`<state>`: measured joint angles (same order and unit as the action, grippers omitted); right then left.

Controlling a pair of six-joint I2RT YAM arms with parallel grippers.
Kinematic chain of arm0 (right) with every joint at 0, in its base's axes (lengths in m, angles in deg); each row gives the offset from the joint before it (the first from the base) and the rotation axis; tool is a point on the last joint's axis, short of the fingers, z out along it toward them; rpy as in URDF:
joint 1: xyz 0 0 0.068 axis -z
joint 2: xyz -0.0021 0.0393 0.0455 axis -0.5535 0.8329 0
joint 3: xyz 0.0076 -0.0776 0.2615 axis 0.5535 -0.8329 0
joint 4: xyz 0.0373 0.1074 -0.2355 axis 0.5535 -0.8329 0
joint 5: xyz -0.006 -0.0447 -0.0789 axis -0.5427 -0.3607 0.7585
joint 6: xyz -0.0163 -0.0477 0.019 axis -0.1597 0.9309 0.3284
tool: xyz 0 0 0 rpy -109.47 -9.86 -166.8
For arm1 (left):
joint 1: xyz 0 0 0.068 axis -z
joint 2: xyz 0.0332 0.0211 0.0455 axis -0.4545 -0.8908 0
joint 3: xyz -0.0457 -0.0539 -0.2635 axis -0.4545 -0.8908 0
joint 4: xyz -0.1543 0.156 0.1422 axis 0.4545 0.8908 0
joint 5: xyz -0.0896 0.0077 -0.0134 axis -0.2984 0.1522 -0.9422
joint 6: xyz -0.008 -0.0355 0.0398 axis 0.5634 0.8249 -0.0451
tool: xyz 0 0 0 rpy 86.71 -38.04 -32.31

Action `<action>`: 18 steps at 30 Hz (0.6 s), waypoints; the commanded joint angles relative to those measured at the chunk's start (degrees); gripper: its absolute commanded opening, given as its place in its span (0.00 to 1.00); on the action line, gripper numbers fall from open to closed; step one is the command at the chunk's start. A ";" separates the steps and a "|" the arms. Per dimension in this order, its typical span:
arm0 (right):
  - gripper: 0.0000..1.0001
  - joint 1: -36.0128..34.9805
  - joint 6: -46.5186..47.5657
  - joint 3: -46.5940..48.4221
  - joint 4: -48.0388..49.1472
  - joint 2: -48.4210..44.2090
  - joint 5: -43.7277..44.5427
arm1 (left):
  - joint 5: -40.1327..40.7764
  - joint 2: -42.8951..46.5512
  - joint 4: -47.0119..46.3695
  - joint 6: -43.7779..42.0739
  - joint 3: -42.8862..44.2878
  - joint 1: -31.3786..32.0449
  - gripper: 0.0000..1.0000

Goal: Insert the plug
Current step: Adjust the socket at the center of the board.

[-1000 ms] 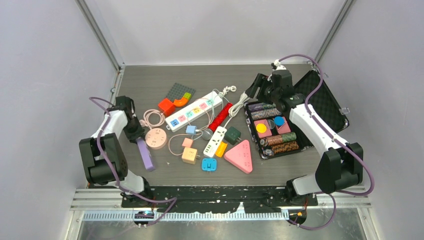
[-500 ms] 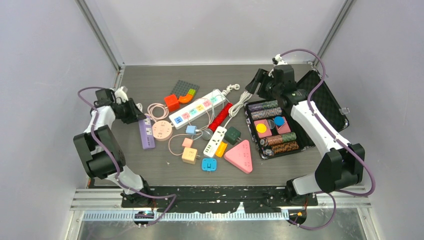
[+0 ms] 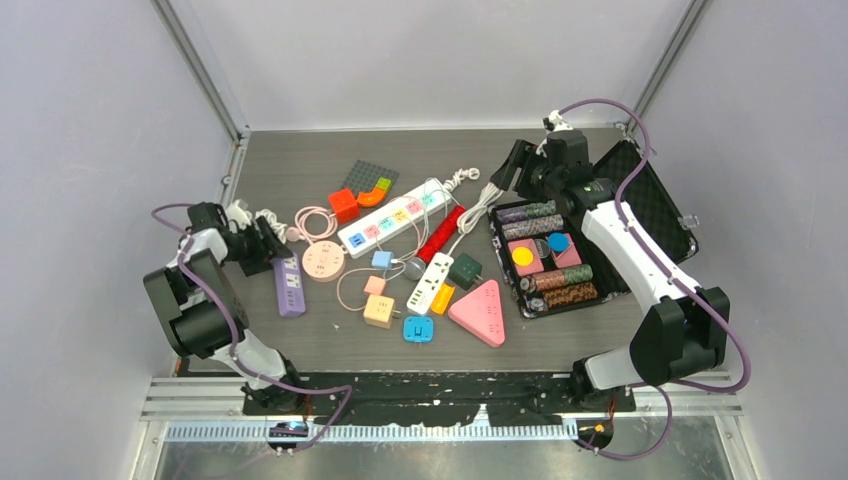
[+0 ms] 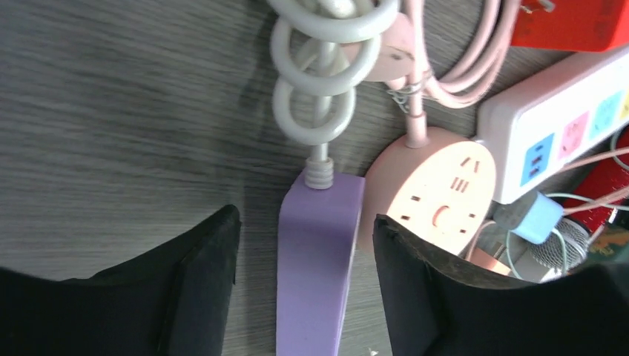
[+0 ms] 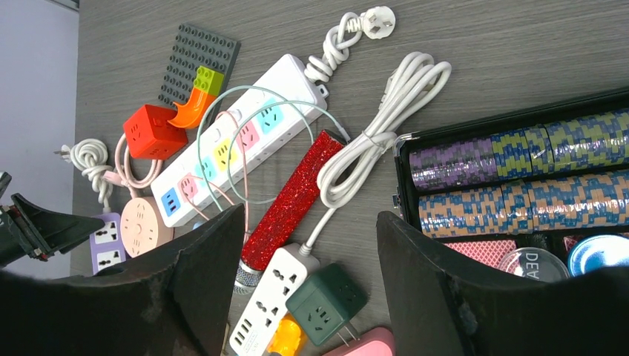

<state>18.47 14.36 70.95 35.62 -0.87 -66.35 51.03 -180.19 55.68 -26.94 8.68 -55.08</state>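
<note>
A purple power strip [image 3: 288,286] lies flat on the left of the table. Its white coiled cord [image 3: 268,221] lies just behind it. In the left wrist view the strip [image 4: 315,252] runs between the fingers of my left gripper [image 4: 305,285], with a gap on each side. My left gripper [image 3: 266,245] is open and low over the strip's cord end. My right gripper [image 3: 515,166] is open and empty, high over the back right of the table. In the right wrist view it [image 5: 311,289] looks down on the sockets. A loose white plug [image 5: 378,21] lies at the back.
A round pink socket [image 4: 438,196] touches the purple strip's right side. A long white strip with coloured outlets [image 3: 390,218], a red cube [image 3: 343,205], a red glitter microphone [image 3: 441,233], a green cube socket [image 3: 464,270] and a pink triangle socket [image 3: 480,312] crowd the middle. An open chip case [image 3: 560,262] stands on the right.
My left arm turned the purple strip and moved it slightly back. The strip now lies further back than a second ago. My right arm barely moved.
</note>
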 commanded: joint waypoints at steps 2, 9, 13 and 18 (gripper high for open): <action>0.71 0.19 0.75 2.46 1.08 -0.18 -0.78 | 9.40 3.71 -2.06 1.94 -1.08 -0.40 0.72; 0.71 0.17 0.76 1.35 1.12 -0.95 -0.41 | 16.75 10.51 -2.65 8.67 -4.54 -0.30 0.82; 0.71 0.19 0.61 0.97 1.04 -0.80 -0.97 | 15.65 12.23 -1.60 10.25 -4.72 0.01 0.82; 0.71 0.15 2.20 0.77 1.14 -0.70 -3.49 | 14.18 20.03 0.09 12.35 -3.83 2.21 0.81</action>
<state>18.47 14.62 70.95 35.49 -0.87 -67.27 65.81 -167.47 55.72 -17.20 3.81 -54.78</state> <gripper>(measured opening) 0.713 0.809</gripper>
